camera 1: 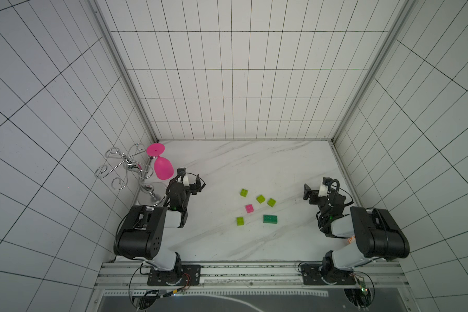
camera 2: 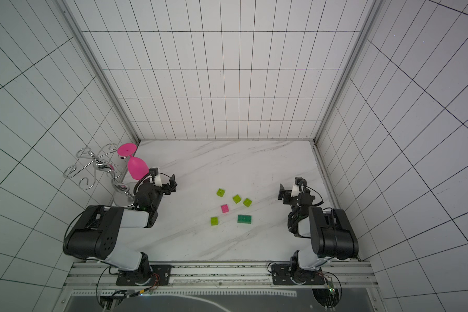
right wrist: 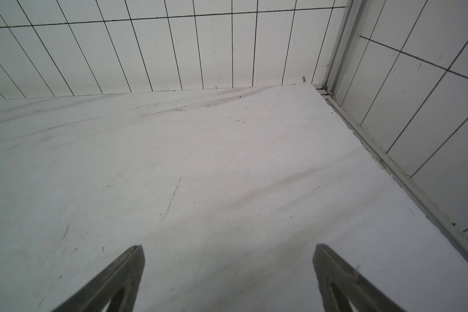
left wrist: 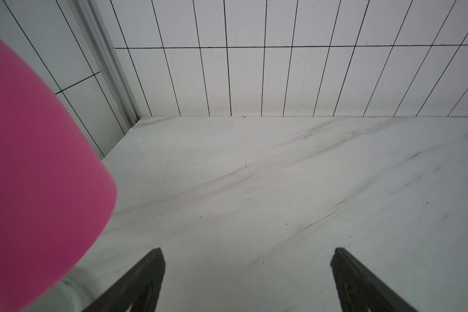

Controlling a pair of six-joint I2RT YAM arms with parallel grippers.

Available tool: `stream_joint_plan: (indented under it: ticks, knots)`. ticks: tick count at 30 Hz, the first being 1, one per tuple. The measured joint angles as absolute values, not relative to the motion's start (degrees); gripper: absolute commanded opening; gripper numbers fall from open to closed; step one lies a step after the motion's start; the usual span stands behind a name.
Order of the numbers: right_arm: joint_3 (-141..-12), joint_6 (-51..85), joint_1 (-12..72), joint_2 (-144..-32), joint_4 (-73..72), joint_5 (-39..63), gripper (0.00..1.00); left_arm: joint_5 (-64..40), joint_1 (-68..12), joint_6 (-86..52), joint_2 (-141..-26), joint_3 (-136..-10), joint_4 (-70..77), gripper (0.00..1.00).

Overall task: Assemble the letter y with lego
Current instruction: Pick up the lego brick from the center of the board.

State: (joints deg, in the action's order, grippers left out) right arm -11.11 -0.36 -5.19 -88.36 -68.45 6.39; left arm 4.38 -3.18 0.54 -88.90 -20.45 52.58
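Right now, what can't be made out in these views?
Six small green and pink plastic lego bricks: studs too small to count in both top views; outside both wrist views.
Pink plastic goblet: cut off by the left wrist view's edge, blurred.
Chrome wire rack's round base: partly behind the left arm in both top views.

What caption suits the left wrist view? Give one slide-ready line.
Left end effector open above the marble tabletop, pink goblet close alongside, tiled wall ahead.

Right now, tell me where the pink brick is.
In both top views the pink brick lies on the table, mid-width, a lime brick just beyond it and the dark green brick to its right, nearer the robot.
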Motion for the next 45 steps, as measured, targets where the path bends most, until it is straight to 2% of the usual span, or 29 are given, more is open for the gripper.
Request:
stream_joint_plan:
  ticks: [6,7,12,17,21,25,28,36,41,45]
  knots:
    - [-11.1,-0.4,-5.2,-88.4,-68.4,6.4,0.99,4.4,-3.2,0.5,-88.9,-20.4,52.6,0.97]
    - [-11.1,-0.4,-5.2,-88.4,-68.4,6.4,0.99,4.4,-3.2,0.6,-88.9,-20.4,52.6,0.93]
    - [-11.1,-0.2,-5.2,-86.6,-66.8,5.3,0.99,4.8,-3.2,0.7,-88.0,-20.5,52.5,0.88]
    - [-17.7,1.6,-5.0,-73.6,-48.9,2.2,0.97,11.6,-8.0,-1.0,-77.9,-24.8,39.7,0.76]
    - [-29.1,4.2,-2.8,-68.5,-32.5,2.7,0.94,12.1,-13.0,-7.2,-74.7,-36.4,26.3,0.67]
    - [-35.3,7.3,4.9,-64.8,-18.7,3.4,0.92,12.3,-21.5,-10.5,-76.2,-50.0,8.2,0.63]
    - [-36.6,10.9,12.2,-63.1,-10.3,3.6,0.89,8.6,-26.9,-15.7,-76.5,-54.1,-3.3,0.53]
    - [-37.3,20.9,31.3,-63.6,1.1,2.9,0.82,-2.2,-31.4,-27.6,-74.7,-46.7,-23.4,0.48]
    - [-45.5,24.1,43.3,-74.9,6.9,-1.7,0.73,-5.7,-32.1,-32.3,-69.9,-42.1,-30.6,0.5]
    - [-50.1,26.0,46.4,-81.2,9.2,-2.9,0.66,-7.8,-31.9,-34.8,-66.7,-40.5,-33.5,0.51]
